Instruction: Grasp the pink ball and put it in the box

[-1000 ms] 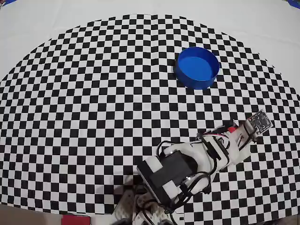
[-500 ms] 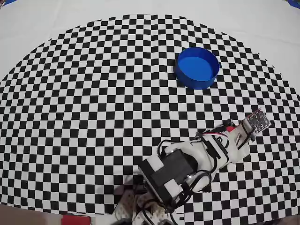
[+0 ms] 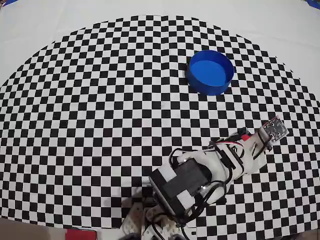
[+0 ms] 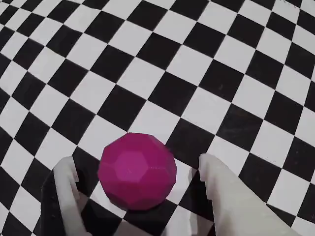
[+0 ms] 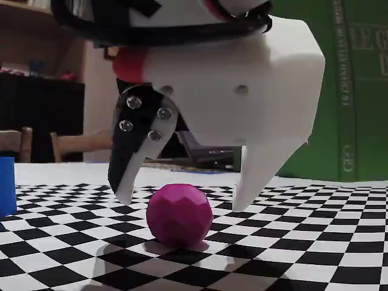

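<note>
Pink ball [image 4: 138, 171] sits on the checkered surface [image 4: 162, 73] between the spread jaws of the gripper [image 5: 182, 195], untouched; looks light, rigid, faceted, likely to roll; pinch it across the middle; blue box [image 3: 210, 71] well apart.

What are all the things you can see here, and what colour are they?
pink ball: one, magenta-pink, on the checkered mat between the hand's two fingers, not yet touched.
box: one, bright blue, round, on the mat's far side, a little right of centre in the overhead view, empty.
checkered mat: one, black and white, covering the table.
chairs: two, wooden brown, in the dim background of the fixed view.
arm: one, white and black, reaching from the bottom edge to the right in the overhead view.
hand: one, open, one dark finger and one white finger, straddling the ball just above the mat.
</note>
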Controlling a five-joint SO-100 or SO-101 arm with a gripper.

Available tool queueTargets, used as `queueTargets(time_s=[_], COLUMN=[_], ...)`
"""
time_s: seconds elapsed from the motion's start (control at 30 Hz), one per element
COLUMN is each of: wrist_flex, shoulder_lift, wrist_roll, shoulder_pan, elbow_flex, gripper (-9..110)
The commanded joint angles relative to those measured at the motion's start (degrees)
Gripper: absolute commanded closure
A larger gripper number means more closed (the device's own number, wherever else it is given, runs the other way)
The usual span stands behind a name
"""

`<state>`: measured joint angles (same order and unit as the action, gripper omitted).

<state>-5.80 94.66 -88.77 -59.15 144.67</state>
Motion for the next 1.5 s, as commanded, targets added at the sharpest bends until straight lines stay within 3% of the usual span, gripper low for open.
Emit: queueTargets(time_s=[0.0, 1.47], wrist_flex=[-0.88, -1.23], shoulder_lift=[-0.26, -4.31], wrist_roll=[-0.53, -0.62], shoulder_pan=[0.62, 0.26], elbow_flex=[-1.93, -5.01], gripper=[73, 73])
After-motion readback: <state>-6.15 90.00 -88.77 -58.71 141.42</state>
